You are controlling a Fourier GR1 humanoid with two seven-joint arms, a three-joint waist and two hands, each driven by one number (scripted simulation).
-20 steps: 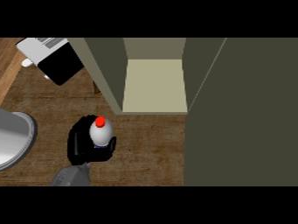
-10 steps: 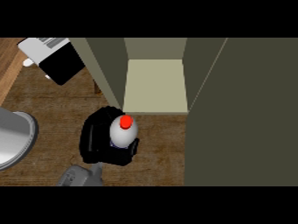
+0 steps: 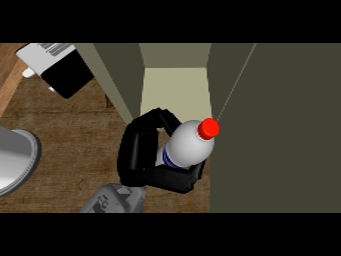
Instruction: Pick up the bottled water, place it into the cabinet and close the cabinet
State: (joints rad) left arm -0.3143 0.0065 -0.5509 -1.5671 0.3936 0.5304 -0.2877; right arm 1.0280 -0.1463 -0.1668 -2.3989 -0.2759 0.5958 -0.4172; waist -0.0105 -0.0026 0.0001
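Wood-grain worktop (image 3: 69, 130) runs up to an open cabinet (image 3: 174, 87). One hand (image 3: 140, 155), its side unclear, curls around the water bottle (image 3: 189, 145), right at the cabinet's mouth. It looks like the placing step; next it must go deeper inside before release.

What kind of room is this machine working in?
Most likely a kitchen. There is a wooden counter, an open cabinet standing on it, and a large metal pot or bowl at the left. A hand holds a water bottle just outside the cabinet's opening.
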